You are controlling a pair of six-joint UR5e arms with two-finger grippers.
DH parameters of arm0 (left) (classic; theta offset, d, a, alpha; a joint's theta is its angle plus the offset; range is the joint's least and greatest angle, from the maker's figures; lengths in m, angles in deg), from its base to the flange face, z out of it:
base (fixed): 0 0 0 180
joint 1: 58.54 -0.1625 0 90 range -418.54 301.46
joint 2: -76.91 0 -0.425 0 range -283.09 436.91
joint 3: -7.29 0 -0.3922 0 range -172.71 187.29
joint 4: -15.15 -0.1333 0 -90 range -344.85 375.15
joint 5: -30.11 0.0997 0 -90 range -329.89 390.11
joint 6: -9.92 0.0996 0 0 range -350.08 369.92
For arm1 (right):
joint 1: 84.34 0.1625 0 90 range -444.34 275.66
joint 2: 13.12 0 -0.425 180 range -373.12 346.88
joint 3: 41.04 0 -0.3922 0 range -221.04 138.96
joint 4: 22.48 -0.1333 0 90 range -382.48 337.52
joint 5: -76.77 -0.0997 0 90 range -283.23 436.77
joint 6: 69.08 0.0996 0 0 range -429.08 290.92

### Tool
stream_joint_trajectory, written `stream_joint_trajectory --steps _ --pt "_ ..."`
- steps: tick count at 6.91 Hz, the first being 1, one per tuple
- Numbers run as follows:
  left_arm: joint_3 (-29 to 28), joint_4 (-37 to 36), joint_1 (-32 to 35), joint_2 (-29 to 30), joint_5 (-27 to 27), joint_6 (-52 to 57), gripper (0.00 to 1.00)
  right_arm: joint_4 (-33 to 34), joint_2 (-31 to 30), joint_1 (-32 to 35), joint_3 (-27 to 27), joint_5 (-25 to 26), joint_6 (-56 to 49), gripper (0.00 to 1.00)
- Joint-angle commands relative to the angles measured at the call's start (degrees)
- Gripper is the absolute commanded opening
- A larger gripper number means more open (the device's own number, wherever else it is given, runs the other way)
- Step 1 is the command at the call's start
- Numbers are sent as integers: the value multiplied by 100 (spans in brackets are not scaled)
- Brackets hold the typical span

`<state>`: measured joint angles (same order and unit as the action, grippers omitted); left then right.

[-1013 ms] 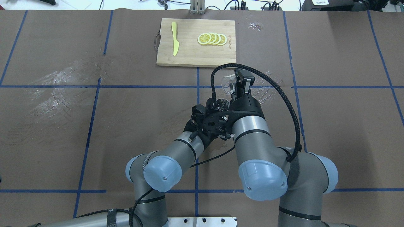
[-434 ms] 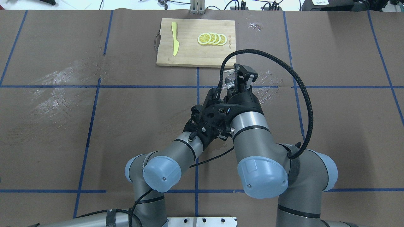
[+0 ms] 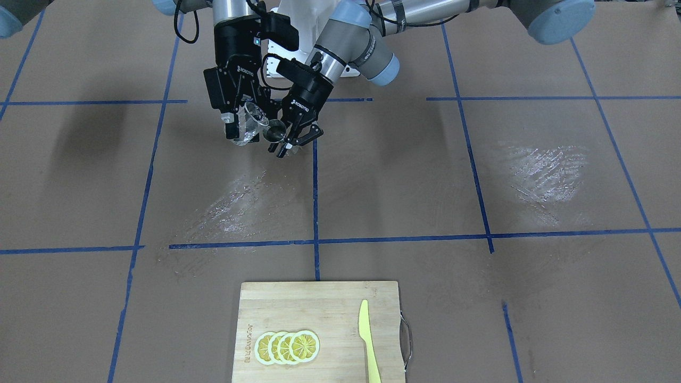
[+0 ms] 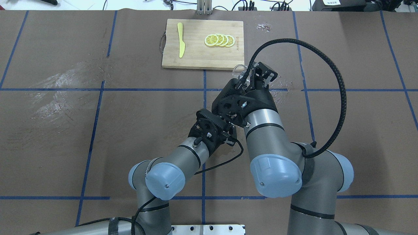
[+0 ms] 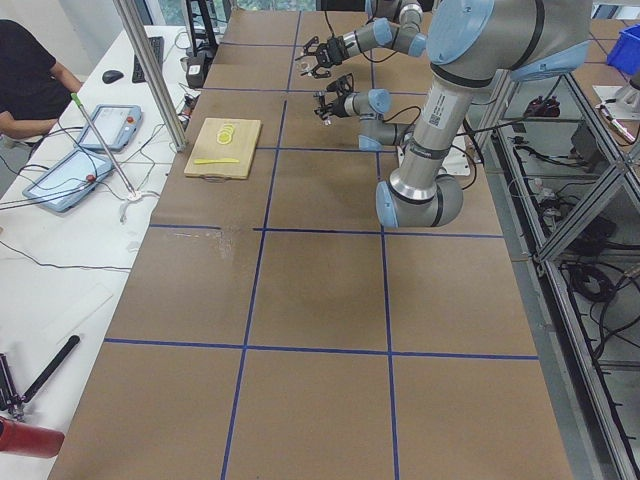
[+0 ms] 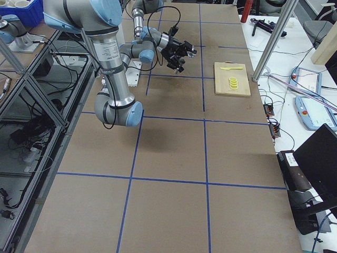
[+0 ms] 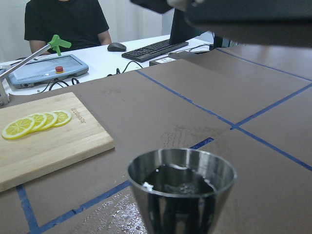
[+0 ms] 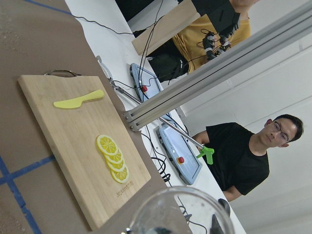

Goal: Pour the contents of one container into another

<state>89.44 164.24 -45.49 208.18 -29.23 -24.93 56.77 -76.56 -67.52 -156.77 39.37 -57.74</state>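
My right gripper point(image 3: 240, 127) is shut on the clear glass cup point(image 3: 249, 124), held above the table and tilted with its mouth toward the jigger. Its flared rim point(image 8: 178, 212) fills the bottom of the right wrist view and peeks out past the fingers from overhead point(image 4: 239, 69). My left gripper point(image 3: 286, 140) is shut on the grey metal jigger point(image 3: 275, 129), upright, just beside the glass. Dark liquid lies in the jigger's upper cone point(image 7: 181, 181). From overhead the jigger and the left fingers are hidden under the right wrist point(image 4: 243, 104).
A bamboo cutting board point(image 4: 196, 55) lies at the far side with several lemon slices point(image 4: 219, 40) and a yellow knife point(image 4: 180, 39). Wet smears shine on the brown table cover point(image 3: 239, 210). Operators sit beyond the far edge point(image 7: 66, 22).
The right gripper has shifted slightly toward the cutting board and up, carrying the glass, and its wrist has turned. The jigger, visible from overhead before, is now covered. The left arm has barely shifted.
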Motion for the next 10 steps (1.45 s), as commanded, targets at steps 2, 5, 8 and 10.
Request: stream_joint_trajectory --steps 2,5,8,10 --pt "100 286 -13 -162 10 -39 0 -41 -386 364 -334 -477 2271 0" --pt "530 569 39 -690 185 -30 0 -42 -1018 1006 -538 -1495 3248 0" --pt "934 560 451 -1233 510 -83 0 -42 -1950 1331 -723 -2434 4660 0" --pt "1197 560 760 -1891 502 -905 0 -42 -2277 1577 -846 -2579 5228 0"
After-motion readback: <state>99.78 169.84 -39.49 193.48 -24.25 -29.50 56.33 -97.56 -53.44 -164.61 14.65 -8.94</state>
